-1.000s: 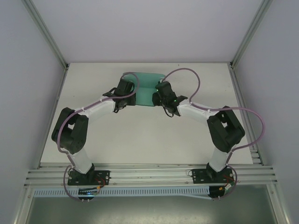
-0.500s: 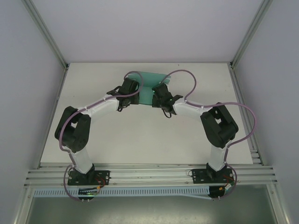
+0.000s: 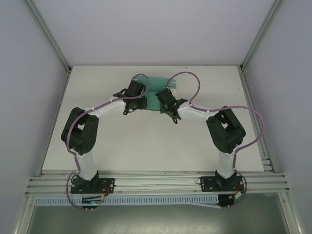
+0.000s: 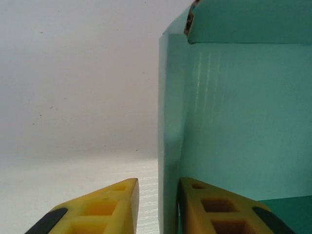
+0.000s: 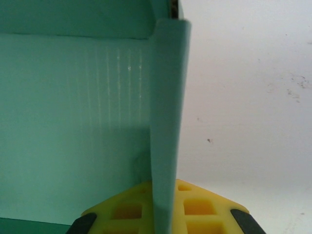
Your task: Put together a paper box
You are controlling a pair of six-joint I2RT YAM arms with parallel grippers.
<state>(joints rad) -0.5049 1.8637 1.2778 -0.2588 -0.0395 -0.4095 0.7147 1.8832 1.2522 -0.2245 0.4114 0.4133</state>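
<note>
Reporting the change, I told the second operator: "Both arms had drawn inward over the last second. The paper box (image 3: 152, 97) sat at the far middle of the table (image 3: 122, 146). It was narrower between the wrists than it had been, with its side walls raised. The right gripper (image 5: 163, 209) had closed. Its yellow fingers (image 5: 126, 212) were clamped on the upright right-hand wall, one on each face. The left gripper (image 4: 158, 207) had just let go. Its fingers (image 4: 100, 209) stood apart with the left-hand wall edge rising between them and a gap showing on the outer side."

"Was the inner left finger touching the card?" he asked.

"It lay against the wall or just beside it. I could not tell which from the wrist camera, but nothing was pinched there."

"Meaning for the assembly?"

"I judged the fold-up of the two walls done and the hold handed to the right arm. The left arm was free to regrip, probably on a flap or tab. A further panel crossed the top of both wrist views, but I could not see whether any tab was locked. The risk was that thin card held on one side only could spring back or skew. I advised a firm right clamp until the left found its next hold."
</note>
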